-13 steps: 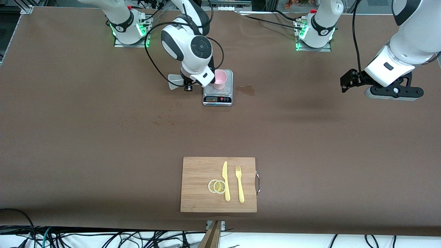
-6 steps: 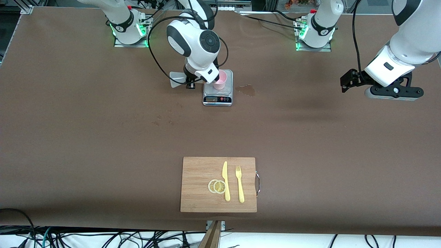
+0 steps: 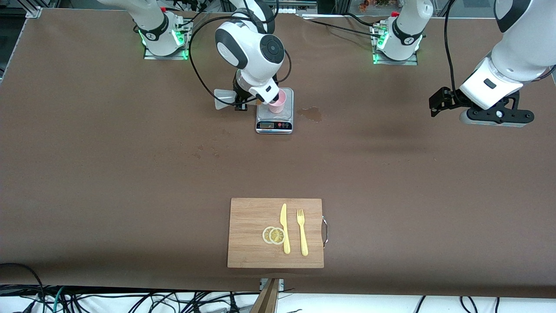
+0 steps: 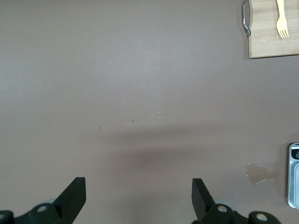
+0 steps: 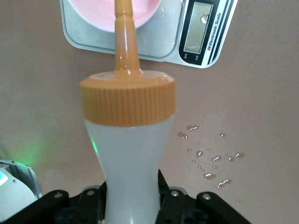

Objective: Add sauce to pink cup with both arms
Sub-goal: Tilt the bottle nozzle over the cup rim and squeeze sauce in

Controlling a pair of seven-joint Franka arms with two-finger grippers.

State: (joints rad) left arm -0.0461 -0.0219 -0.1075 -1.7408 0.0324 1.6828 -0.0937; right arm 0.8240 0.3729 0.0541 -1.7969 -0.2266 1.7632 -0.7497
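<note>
The pink cup (image 3: 278, 102) stands on a small kitchen scale (image 3: 274, 125), near the robots' bases. My right gripper (image 3: 239, 102) is shut on the squeeze bottle (image 3: 223, 99) and holds it tipped beside the scale. In the right wrist view the whitish bottle (image 5: 129, 149) sits between the fingers of the right gripper (image 5: 131, 186). Its orange cap (image 5: 127, 100) and nozzle (image 5: 124, 37) point over the rim of the pink cup (image 5: 93, 14). My left gripper (image 3: 438, 104) waits open and empty above the table at the left arm's end. It also shows in the left wrist view (image 4: 138, 191).
A wooden cutting board (image 3: 249, 217) lies near the front camera with a yellow knife (image 3: 284, 228), a fork (image 3: 302, 232) and lemon slices (image 3: 273, 235). A wet stain (image 3: 311, 113) lies beside the scale. Droplets (image 5: 210, 161) dot the table by the scale (image 5: 205, 32).
The right arm's wrist has risen a little, keeping the bottle's nozzle over the cup's rim. The left arm has not moved.
</note>
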